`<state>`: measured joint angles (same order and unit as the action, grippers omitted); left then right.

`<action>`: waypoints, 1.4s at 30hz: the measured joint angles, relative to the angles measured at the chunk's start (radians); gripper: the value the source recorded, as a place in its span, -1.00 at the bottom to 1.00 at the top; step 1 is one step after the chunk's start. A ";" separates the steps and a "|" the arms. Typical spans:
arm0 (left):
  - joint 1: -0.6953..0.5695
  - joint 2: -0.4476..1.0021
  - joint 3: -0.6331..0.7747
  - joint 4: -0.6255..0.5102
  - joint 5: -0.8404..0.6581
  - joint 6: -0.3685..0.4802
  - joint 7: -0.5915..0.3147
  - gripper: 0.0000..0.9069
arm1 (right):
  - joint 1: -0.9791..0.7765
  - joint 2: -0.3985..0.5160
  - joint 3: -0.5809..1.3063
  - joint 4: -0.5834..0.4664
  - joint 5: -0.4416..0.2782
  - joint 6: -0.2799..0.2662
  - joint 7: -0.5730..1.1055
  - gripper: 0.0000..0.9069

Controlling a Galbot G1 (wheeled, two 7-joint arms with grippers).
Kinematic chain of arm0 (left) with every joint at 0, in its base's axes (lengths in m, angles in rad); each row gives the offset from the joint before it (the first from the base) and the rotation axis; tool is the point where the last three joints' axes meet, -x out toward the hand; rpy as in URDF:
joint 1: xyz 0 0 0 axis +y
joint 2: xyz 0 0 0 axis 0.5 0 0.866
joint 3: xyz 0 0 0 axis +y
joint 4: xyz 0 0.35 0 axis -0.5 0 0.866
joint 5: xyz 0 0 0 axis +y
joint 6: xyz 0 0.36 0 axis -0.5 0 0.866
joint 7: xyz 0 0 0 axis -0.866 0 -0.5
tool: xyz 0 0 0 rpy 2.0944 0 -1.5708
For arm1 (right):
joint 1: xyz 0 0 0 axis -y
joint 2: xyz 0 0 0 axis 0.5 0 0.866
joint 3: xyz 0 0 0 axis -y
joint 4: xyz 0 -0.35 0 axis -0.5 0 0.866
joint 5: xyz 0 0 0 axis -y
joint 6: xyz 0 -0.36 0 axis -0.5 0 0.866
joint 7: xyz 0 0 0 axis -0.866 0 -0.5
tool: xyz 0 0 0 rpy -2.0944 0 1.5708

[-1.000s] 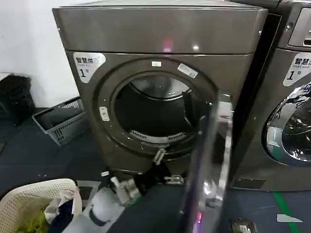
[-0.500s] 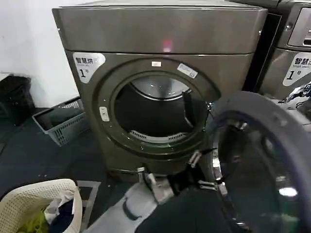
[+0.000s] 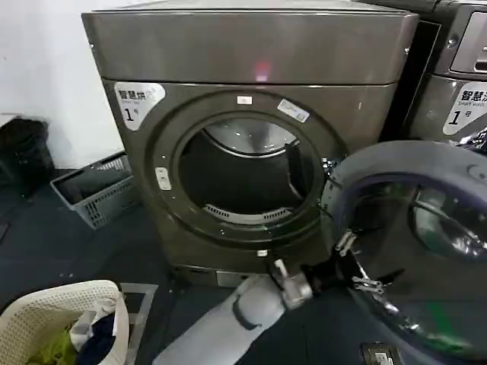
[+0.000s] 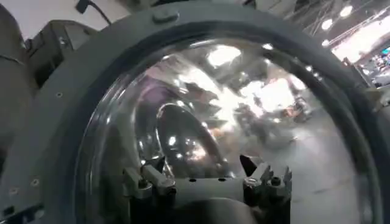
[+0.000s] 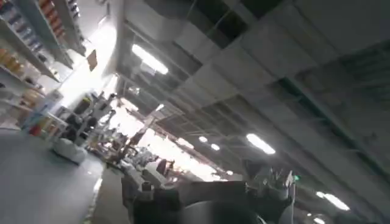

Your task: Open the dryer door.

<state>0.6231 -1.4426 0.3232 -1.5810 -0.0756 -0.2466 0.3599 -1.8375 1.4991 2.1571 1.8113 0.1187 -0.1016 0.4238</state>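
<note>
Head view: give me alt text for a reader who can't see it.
The dryer door hangs wide open to the right of the dark drum opening, grey inner face showing. The left tool, open, sits against the door's glass. A laundry basket stands at lower left.

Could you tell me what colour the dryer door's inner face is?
Grey, seen best in the head view on the dryer door.

Laundry area inside a big warehouse-type hall: front-load dryer [image 3: 251, 144] with a second machine [image 3: 456, 99] at 3 o'clock, laundry basket [image 3: 53, 315] with clothes at 8 o'clock, high ceiling [image 5: 274, 79] with strip lights, stocked shelving [image 5: 36, 42].
</note>
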 joint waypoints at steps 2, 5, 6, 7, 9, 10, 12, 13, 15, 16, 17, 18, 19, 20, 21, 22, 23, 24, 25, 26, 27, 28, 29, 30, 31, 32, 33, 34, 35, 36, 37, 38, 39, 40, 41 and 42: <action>-0.013 -0.019 0.008 0.021 0.000 0.003 -0.001 1.00 | 0.000 0.000 0.007 -0.013 -0.014 0.009 0.006 1.00; -0.033 -0.043 0.012 0.051 -0.001 0.008 -0.004 1.00 | -0.001 0.002 0.011 -0.024 -0.015 0.012 0.011 1.00; -0.038 -0.050 0.013 0.060 -0.003 0.011 -0.005 1.00 | -0.002 0.002 0.014 -0.027 -0.014 0.013 0.012 1.00; -0.043 -0.056 0.013 0.067 -0.003 0.013 -0.006 1.00 | -0.003 0.002 0.016 -0.028 -0.014 0.017 0.012 1.00; -0.051 -0.070 0.014 0.085 -0.003 0.014 -0.008 1.00 | -0.006 0.003 0.021 -0.029 -0.014 0.020 0.012 1.00; -0.054 -0.076 0.015 0.093 -0.003 0.014 -0.008 1.00 | -0.007 0.003 0.023 -0.030 -0.013 0.021 0.013 1.00; -0.061 -0.087 0.016 0.108 -0.002 0.015 -0.009 1.00 | -0.008 0.003 0.024 -0.033 -0.013 0.027 0.012 1.00; -0.065 -0.094 0.016 0.116 -0.001 0.016 -0.010 1.00 | -0.008 0.003 0.024 -0.033 -0.013 0.029 0.012 1.00; -0.072 -0.104 0.016 0.124 -0.001 0.021 -0.012 1.00 | -0.008 0.005 0.024 -0.033 -0.013 0.030 0.012 1.00; -0.073 -0.105 0.017 0.124 -0.002 0.023 -0.013 1.00 | -0.008 0.005 0.023 -0.032 -0.013 0.030 0.012 1.00; -0.073 -0.105 0.018 0.124 -0.002 0.025 -0.013 1.00 | -0.008 0.005 0.022 -0.030 -0.013 0.031 0.011 1.00; -0.073 -0.105 0.018 0.123 -0.002 0.028 -0.013 1.00 | -0.008 0.005 0.021 -0.030 -0.013 0.030 0.011 1.00; -0.070 -0.105 0.018 0.120 -0.002 0.031 -0.013 1.00 | -0.007 0.005 0.020 -0.029 -0.013 0.030 0.011 1.00; -0.065 -0.102 0.018 0.115 -0.004 0.039 -0.012 1.00 | -0.005 0.005 0.018 -0.027 -0.013 0.030 0.010 1.00; -0.062 -0.095 0.018 0.108 -0.009 0.054 -0.007 1.00 | -0.004 0.005 0.017 -0.027 -0.012 0.030 0.010 1.00; -0.058 -0.089 0.018 0.100 -0.019 0.076 -0.002 1.00 | -0.003 0.005 0.015 -0.026 -0.012 0.030 0.009 1.00; -0.049 -0.082 0.021 0.085 -0.030 0.096 0.002 1.00 | -0.002 0.005 0.013 -0.026 -0.012 0.031 0.008 1.00; -0.044 -0.073 0.024 0.068 -0.037 0.110 0.002 1.00 | -0.001 0.005 0.013 -0.026 -0.011 0.032 0.007 1.00; -0.036 -0.063 0.028 0.051 -0.043 0.117 0.002 1.00 | -0.001 0.005 0.012 -0.025 -0.010 0.033 0.004 1.00; -0.029 -0.048 0.031 0.028 -0.047 0.119 0.001 1.00 | -0.001 0.005 0.011 -0.022 -0.009 0.033 0.002 1.00; -0.023 -0.034 0.032 0.009 -0.049 0.121 -0.001 1.00 | 0.000 0.005 0.009 -0.019 -0.009 0.034 -0.001 1.00; -0.016 -0.016 0.032 -0.017 -0.051 0.123 -0.004 1.00 | 0.000 0.005 0.006 -0.015 -0.009 0.034 -0.006 1.00; -0.010 0.002 0.030 -0.041 -0.054 0.127 -0.009 1.00 | 0.000 0.007 0.002 -0.011 -0.009 0.034 -0.011 1.00; -0.003 0.021 0.025 -0.064 -0.058 0.139 -0.012 1.00 | 0.000 0.011 -0.003 -0.005 -0.009 0.034 -0.017 1.00; 0.005 0.043 0.019 -0.091 -0.068 0.163 -0.017 1.00 | 0.001 0.013 -0.006 -0.001 -0.008 0.034 -0.023 1.00; 0.010 0.063 0.014 -0.114 -0.081 0.182 -0.024 1.00 | 0.003 0.014 -0.008 0.001 -0.008 0.034 -0.026 1.00; 0.019 0.086 0.008 -0.142 -0.096 0.204 -0.031 1.00 | 0.006 0.014 -0.012 0.003 -0.008 0.036 -0.027 1.00; 0.028 0.109 0.001 -0.173 -0.106 0.228 -0.037 1.00 | 0.006 0.013 -0.015 0.003 -0.007 0.037 -0.027 1.00; 0.037 0.133 -0.008 -0.200 -0.114 0.249 -0.042 1.00 | 0.007 0.012 -0.017 0.003 -0.007 0.040 -0.027 1.00; 0.047 0.160 -0.018 -0.233 -0.125 0.263 -0.046 1.00 | 0.009 0.011 -0.021 0.003 -0.007 0.043 -0.027 1.00; 0.057 0.185 -0.027 -0.264 -0.136 0.270 -0.049 1.00 | 0.011 0.009 -0.026 0.002 -0.007 0.048 -0.027 1.00; 0.070 0.213 -0.038 -0.297 -0.150 0.278 -0.053 1.00 | 0.014 0.007 -0.031 0.001 -0.007 0.053 -0.027 1.00; 0.083 0.246 -0.051 -0.333 -0.162 0.282 -0.056 1.00 | 0.016 0.006 -0.035 0.001 -0.007 0.055 -0.027 1.00; 0.098 0.274 -0.065 -0.365 -0.172 0.285 -0.060 1.00 | 0.019 0.004 -0.040 0.001 -0.007 0.056 -0.027 1.00; 0.117 0.306 -0.079 -0.399 -0.178 0.290 -0.066 1.00 | 0.021 0.002 -0.046 0.003 -0.007 0.056 -0.027 1.00; 0.136 0.339 -0.098 -0.431 -0.184 0.296 -0.069 1.00 | 0.023 -0.001 -0.053 0.005 -0.007 0.056 -0.027 1.00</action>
<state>0.7592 -1.1033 0.2248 -2.0119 -0.2600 0.0490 0.2909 -1.8146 1.4983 2.1041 1.8161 0.1114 -0.0455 0.3965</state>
